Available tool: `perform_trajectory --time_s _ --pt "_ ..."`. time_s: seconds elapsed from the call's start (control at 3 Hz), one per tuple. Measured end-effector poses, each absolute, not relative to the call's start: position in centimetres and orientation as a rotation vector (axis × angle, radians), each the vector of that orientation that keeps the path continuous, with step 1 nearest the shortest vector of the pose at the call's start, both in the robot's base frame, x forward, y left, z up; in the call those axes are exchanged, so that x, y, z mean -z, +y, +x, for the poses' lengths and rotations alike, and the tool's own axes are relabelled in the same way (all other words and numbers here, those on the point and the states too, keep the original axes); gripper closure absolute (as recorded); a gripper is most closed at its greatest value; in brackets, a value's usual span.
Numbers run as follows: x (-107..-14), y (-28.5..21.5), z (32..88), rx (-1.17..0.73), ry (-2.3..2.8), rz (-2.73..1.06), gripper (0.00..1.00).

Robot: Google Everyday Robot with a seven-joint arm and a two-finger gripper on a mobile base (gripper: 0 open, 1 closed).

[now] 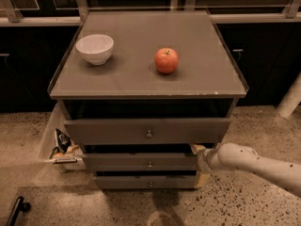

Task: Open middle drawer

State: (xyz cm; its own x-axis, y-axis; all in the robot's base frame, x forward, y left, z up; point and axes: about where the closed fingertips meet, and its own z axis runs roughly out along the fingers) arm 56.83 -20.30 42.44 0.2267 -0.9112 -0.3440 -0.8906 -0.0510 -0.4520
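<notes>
The middle drawer (141,162) is a grey-brown front of medium height with a small round knob (149,164) at its centre. It sits between the tall top drawer (117,131), which stands pulled out a little, and the thin bottom drawer (141,181). My white arm (254,163) reaches in from the right. My gripper (201,160) is at the right end of the middle drawer's front, well to the right of the knob.
A white bowl (95,48) and a red apple (166,60) sit on the cabinet top (202,74). A side bin with packets (63,147) hangs on the cabinet's left. A black handle (16,208) lies at the lower left. A white post (290,98) stands at the right.
</notes>
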Motion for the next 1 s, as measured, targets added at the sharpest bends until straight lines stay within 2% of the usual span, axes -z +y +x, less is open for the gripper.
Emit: perform_trajectory --time_s 1.0 --pt "-39.4 -19.4 58.9 -0.084 1.589 -1.914 0.0"
